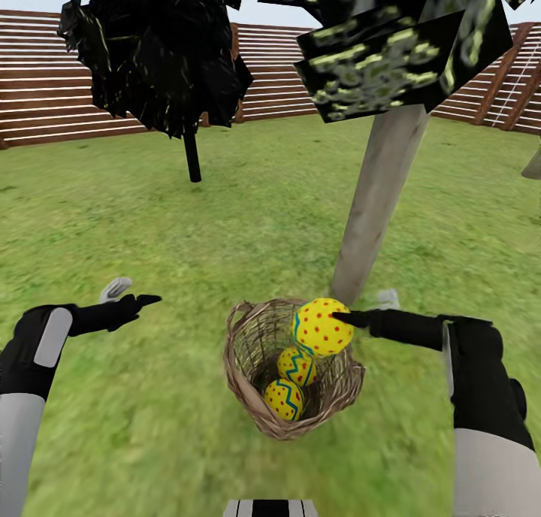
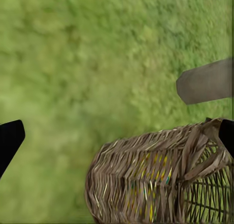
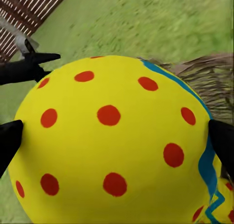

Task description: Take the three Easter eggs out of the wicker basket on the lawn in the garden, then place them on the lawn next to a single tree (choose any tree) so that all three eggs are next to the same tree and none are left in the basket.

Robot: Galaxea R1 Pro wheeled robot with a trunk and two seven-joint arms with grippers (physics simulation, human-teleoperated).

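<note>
The wicker basket (image 1: 259,397) stands on the lawn (image 1: 150,224) right in front of me, at the foot of the tree (image 1: 376,201) with the pale leaning trunk. My right gripper (image 1: 340,320) is shut on one Easter egg (image 1: 321,328), yellow with red dots, held just above the basket's far right rim. That egg (image 3: 112,136) sits between the black fingertips (image 3: 9,138) in the right wrist view. Two more eggs (image 1: 297,365) (image 1: 284,398) lie inside the basket. My left gripper (image 1: 139,300) hangs open over the grass to the left of the basket (image 2: 161,180), with nothing in it.
A thin black-trunked tree (image 1: 192,156) stands further back on the left. A brown slatted fence (image 1: 278,74) closes the far side of the garden. Open grass lies all around the basket and the pale trunk (image 2: 204,82).
</note>
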